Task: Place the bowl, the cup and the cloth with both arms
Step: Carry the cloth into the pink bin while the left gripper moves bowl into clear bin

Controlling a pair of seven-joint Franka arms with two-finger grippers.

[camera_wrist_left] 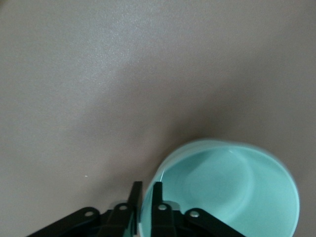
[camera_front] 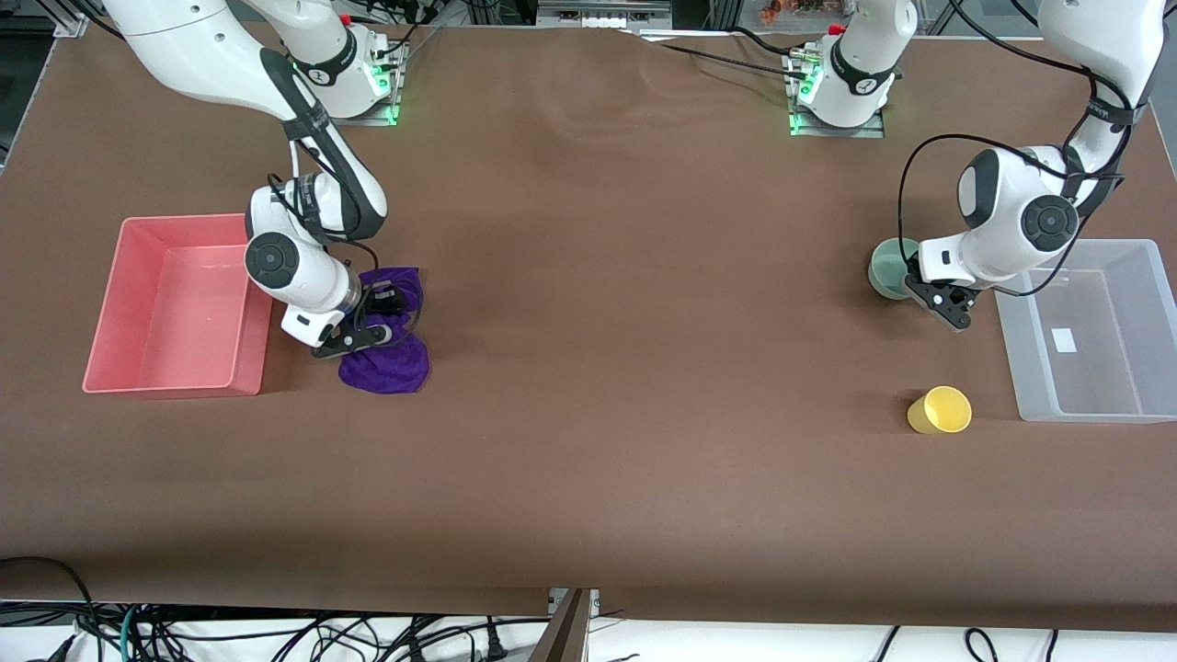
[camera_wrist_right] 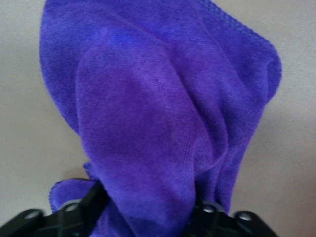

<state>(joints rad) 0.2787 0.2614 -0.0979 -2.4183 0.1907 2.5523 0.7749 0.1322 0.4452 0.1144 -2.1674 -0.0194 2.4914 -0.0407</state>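
Observation:
The purple cloth [camera_front: 391,368] lies bunched on the table beside the pink bin. My right gripper [camera_front: 368,336] is down on it and closing on a fold; in the right wrist view the cloth [camera_wrist_right: 158,108] rises in a peak into the gripper [camera_wrist_right: 148,215] and hides the fingertips. The mint-green bowl [camera_front: 887,267] stands beside the clear bin. My left gripper [camera_front: 947,308] is shut on the bowl's rim, one finger [camera_wrist_left: 136,197] outside and one inside the bowl [camera_wrist_left: 232,187]. The yellow cup [camera_front: 940,410] stands upright, nearer the front camera than the bowl.
An empty pink bin [camera_front: 101,313] stands at the right arm's end of the table. An empty clear plastic bin [camera_front: 1011,349] stands at the left arm's end, close to the bowl and the cup. The table has a brown cover.

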